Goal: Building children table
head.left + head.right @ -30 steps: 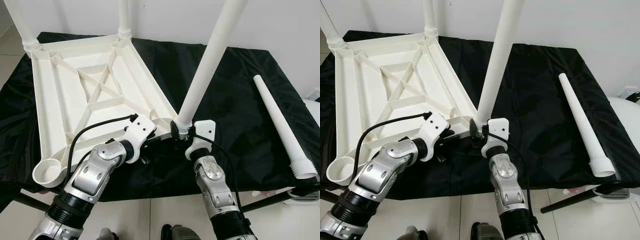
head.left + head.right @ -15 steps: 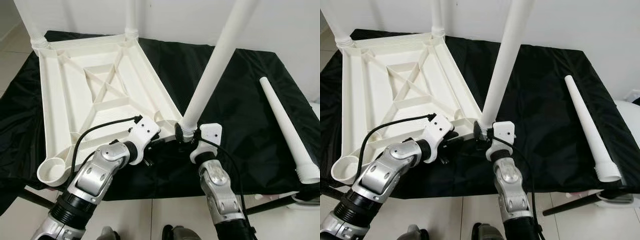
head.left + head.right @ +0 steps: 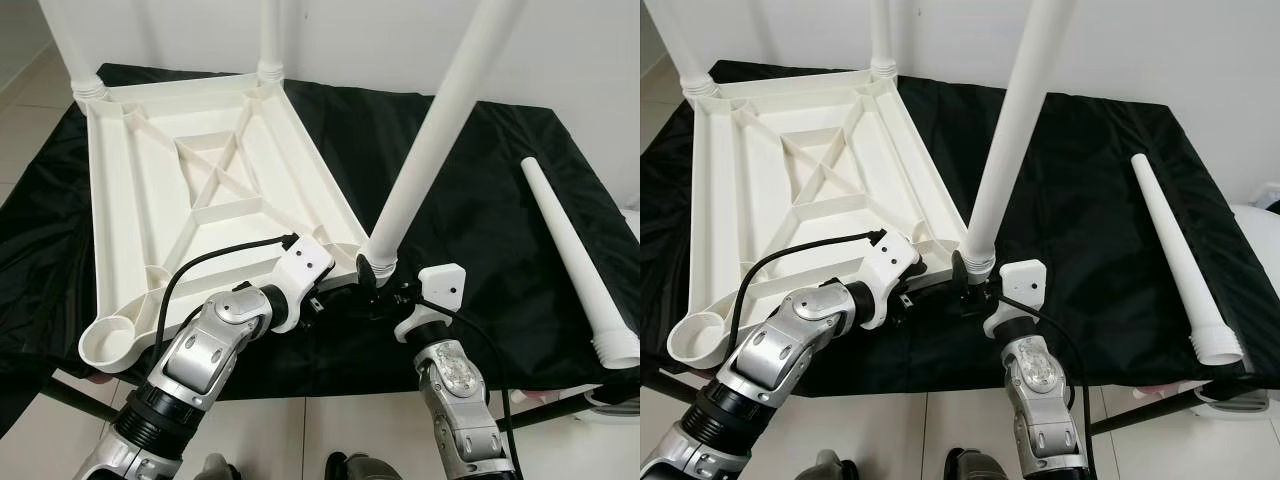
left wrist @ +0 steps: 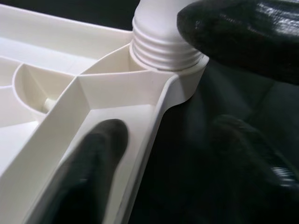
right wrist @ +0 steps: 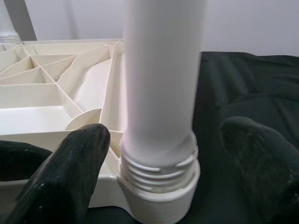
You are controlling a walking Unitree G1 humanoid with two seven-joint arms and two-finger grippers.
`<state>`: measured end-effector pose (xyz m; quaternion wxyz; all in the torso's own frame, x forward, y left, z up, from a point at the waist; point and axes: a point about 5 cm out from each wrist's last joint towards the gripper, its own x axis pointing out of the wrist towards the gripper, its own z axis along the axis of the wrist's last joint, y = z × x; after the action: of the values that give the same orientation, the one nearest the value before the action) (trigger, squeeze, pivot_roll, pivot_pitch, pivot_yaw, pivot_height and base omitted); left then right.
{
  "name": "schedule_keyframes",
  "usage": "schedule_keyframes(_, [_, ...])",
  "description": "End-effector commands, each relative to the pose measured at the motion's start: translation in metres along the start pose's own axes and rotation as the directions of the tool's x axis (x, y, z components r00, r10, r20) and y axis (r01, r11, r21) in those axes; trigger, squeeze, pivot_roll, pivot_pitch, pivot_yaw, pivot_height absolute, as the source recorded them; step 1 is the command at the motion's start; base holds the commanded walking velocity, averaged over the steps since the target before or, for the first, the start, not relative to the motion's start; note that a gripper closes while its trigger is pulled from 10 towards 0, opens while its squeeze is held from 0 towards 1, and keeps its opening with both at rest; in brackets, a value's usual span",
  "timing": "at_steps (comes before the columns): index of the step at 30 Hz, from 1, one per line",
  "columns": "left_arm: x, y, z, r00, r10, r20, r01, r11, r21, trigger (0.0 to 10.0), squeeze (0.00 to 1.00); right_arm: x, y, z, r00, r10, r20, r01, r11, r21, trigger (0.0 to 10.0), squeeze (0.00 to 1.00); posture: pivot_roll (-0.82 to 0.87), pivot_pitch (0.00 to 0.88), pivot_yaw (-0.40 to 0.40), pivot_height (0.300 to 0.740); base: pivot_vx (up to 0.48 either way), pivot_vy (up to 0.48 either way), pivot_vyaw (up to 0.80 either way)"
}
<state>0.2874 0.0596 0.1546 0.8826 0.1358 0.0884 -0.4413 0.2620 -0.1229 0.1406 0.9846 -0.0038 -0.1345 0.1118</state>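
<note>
Right gripper (image 5: 159, 158) open around leg (image 3: 1005, 170) at tabletop (image 3: 140, 180) near corner socket; left gripper (image 4: 159, 154) open, bracing. Threads looked half-seated, leg tilted; cross-threading risk.

Lighting's pretty even and bright, soft indoor light with no harsh glare. The white tabletop (image 3: 200, 180) reads crisp against the black cloth (image 3: 480, 200), which soaks up detail. Head views are sharp. Wrist views get mushy up close: the left gripper's fingers (image 4: 93, 163) and the right gripper's fingers (image 5: 70, 168) are blurred dark blobs.
</note>
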Motion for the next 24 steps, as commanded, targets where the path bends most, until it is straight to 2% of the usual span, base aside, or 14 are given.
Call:
schedule_keyframes(1, [0.001,-0.003,0.000,0.999,-0.051,0.001,0.051,0.999,0.000,10.0,1.00,-0.003,-0.002,0.001,1.000,-0.005,0.010,0.005,1.000,0.004,10.0,0.00,-0.08,0.099,-0.037,0.740,0.000,0.000,0.00])
schedule_keyframes(4, [0.001,-0.002,0.001,0.999,-0.051,0.004,0.051,0.999,-0.002,10.0,1.00,-0.006,-0.004,0.002,1.000,-0.006,0.008,0.006,1.000,0.001,10.0,0.00,-0.08,0.097,-0.035,0.740,0.000,0.000,0.00])
schedule_keyframes(5, [-0.001,-0.002,0.002,0.997,-0.071,0.002,0.071,0.997,0.030,10.0,1.00,-0.016,-0.007,0.001,1.000,0.005,0.001,-0.005,1.000,-0.018,10.0,0.00,-0.08,0.097,-0.030,0.740,0.000,0.000,0.00])
schedule_keyframes(9, [-0.004,-0.001,0.002,0.996,-0.086,-0.004,0.086,0.995,0.058,10.0,1.00,-0.025,-0.008,0.000,0.999,0.032,-0.005,-0.032,0.999,-0.037,10.0,0.00,-0.08,0.101,-0.029,0.740,0.000,0.000,0.00])
schedule_keyframes(10, [-0.006,0.000,0.002,0.996,-0.094,-0.006,0.094,0.993,0.073,10.0,0.00,-0.029,-0.009,-0.001,0.999,0.048,-0.011,-0.048,0.998,-0.046,10.0,0.00,-0.08,0.105,-0.029,0.740,0.000,0.000,0.00])
schedule_keyframes(16, [-0.022,0.007,0.007,0.989,-0.146,0.031,0.140,0.980,0.141,10.0,0.00,-0.040,-0.012,0.000,0.992,0.126,-0.001,-0.125,0.989,-0.075,10.0,0.00,-0.07,0.119,-0.034,0.740,0.000,0.000,0.00])
schedule_keyframes(22, [-0.028,0.013,0.013,0.988,-0.143,0.059,0.134,0.981,0.140,10.0,0.00,-0.038,-0.009,0.000,0.988,0.156,0.001,-0.156,0.986,-0.065,10.0,0.00,-0.06,0.121,-0.039,0.740,0.000,0.000,0.00])
schedule_keyframes(23, [-0.035,0.016,0.019,0.983,-0.155,0.099,0.141,0.981,0.132,10.0,0.00,-0.034,-0.005,0.000,0.981,0.195,0.002,-0.194,0.980,-0.048,10.0,0.00,-0.05,0.123,-0.041,0.740,0.000,0.000,0.00])
schedule_keyframes(24, [-0.035,0.016,0.019,0.983,-0.155,0.099,0.141,0.981,0.132,10.0,0.00,-0.034,-0.005,0.000,0.981,0.195,0.002,-0.194,0.980,-0.048,10.0,0.00,-0.05,0.123,-0.041,0.740,0.000,0.000,0.00])
